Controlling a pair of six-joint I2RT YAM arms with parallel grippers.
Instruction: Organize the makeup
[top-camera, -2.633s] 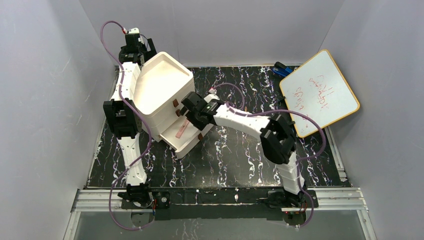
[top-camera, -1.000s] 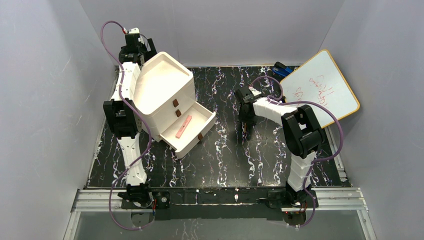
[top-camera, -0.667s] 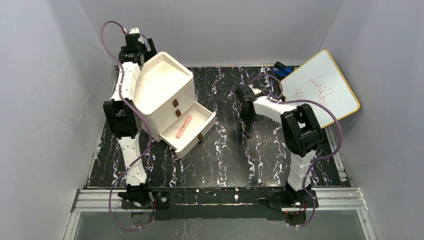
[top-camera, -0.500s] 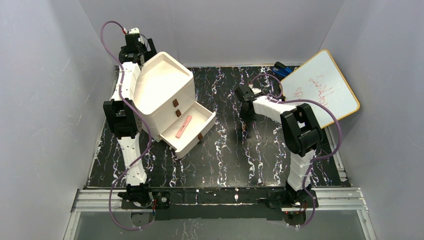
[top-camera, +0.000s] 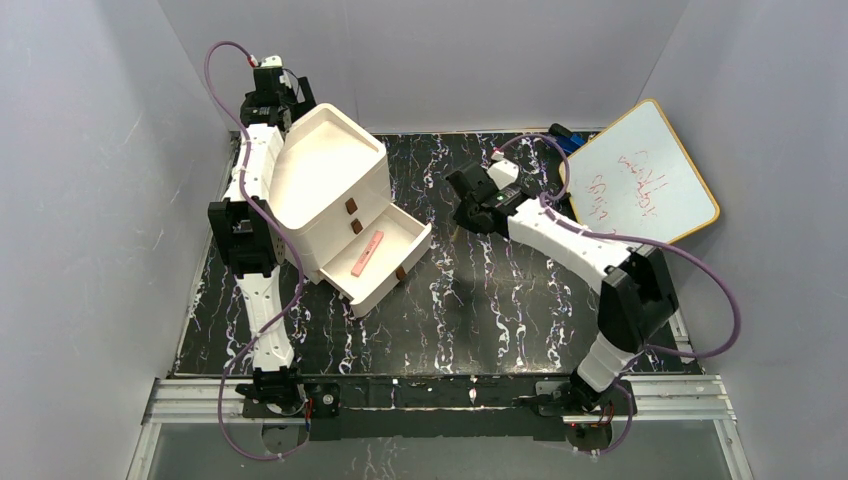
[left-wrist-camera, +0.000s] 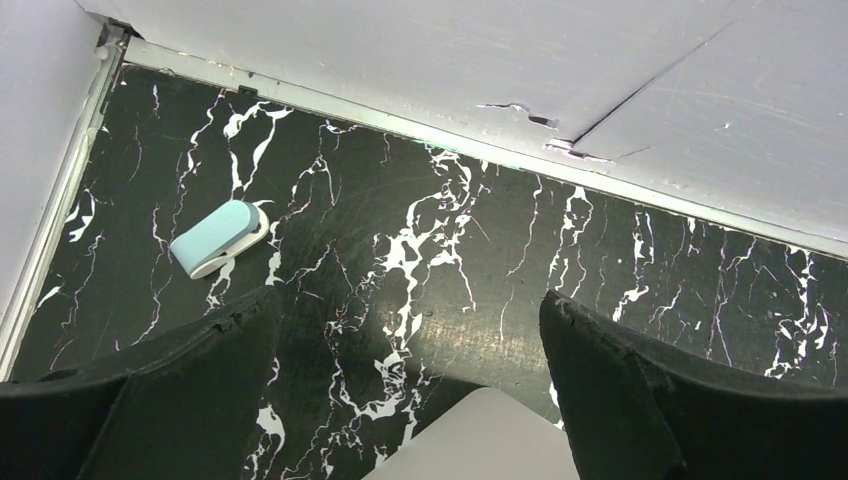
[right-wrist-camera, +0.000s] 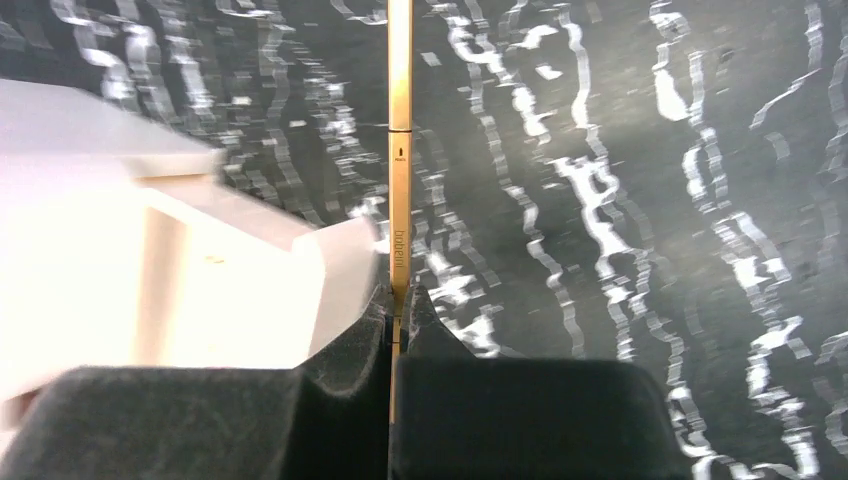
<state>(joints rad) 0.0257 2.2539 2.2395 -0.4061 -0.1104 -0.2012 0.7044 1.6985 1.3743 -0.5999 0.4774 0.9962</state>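
My right gripper (right-wrist-camera: 400, 290) is shut on a slim gold-brown makeup stick (right-wrist-camera: 400, 150), which juts straight out past the fingertips. In the top view the right gripper (top-camera: 462, 205) hangs above the table just right of the white three-drawer box (top-camera: 325, 180). The box's bottom drawer (top-camera: 415, 245) stands pulled out, with a pink stick (top-camera: 367, 253) lying in it. That drawer shows as a blurred white shape (right-wrist-camera: 150, 270) in the right wrist view. My left gripper (left-wrist-camera: 410, 300) is open with nothing between its fingers, behind the box.
A whiteboard (top-camera: 640, 185) with red writing leans at the back right, with a blue object (top-camera: 562, 135) behind it. A small light-blue and white item (left-wrist-camera: 215, 237) lies on the table near the back left corner. Grey walls close in the table.
The right gripper shut on the slim stick on the table, lifted it and swung left toward the open drawer. The left arm has stayed put.
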